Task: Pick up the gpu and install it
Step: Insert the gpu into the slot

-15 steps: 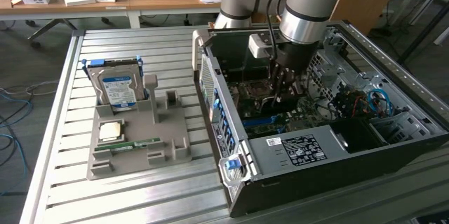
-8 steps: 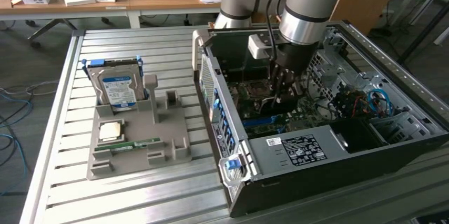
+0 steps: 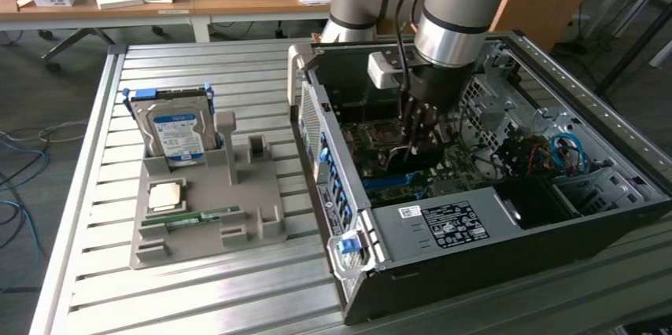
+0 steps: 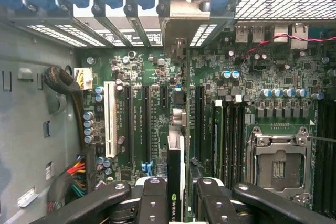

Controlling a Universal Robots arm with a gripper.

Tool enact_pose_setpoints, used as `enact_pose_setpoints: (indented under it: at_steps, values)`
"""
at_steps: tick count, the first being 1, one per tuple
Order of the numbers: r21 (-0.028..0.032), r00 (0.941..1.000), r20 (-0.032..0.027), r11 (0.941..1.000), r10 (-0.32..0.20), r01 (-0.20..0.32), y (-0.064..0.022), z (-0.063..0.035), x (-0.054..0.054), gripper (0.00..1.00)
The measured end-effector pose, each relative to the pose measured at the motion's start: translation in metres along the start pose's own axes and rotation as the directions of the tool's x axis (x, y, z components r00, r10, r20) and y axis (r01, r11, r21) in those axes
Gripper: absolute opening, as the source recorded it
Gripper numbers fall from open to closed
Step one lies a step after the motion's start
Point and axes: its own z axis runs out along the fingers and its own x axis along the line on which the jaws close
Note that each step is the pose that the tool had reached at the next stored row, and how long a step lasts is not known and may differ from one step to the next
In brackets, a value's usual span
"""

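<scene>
Pincer: the pincer (image 4: pixel 181 199) is closed on the gpu (image 4: pixel 176 156), with one black finger (image 4: pixel 154 198) on each side of it.
Gpu: thin and dark, standing on its edge inside the case (image 3: pixel 473 229), over the green board (image 4: pixel 136 77). It lines up with the long black slots. I cannot tell if it is pushed into one.
Arm: the arm (image 3: pixel 457 5) reaches down into the open case from above.
Tray: the grey tray (image 3: pixel 200 185) sits on the table (image 3: pixel 210 303), to the exterior view's left of the case.
On the tray: a hard drive (image 3: pixel 179 134) stands up at the far end. A small green stick (image 3: pixel 194 215) lies flat at the near end.
</scene>
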Motion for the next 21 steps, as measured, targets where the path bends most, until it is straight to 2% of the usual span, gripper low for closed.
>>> enact_pose_setpoints:
  at_steps: [21]
  values:
    - [0.0005, 1.0000, 0.0001, 1.0000, 0.000, 0.000, 0.0037, 0.0043, -0.0010, 0.26]
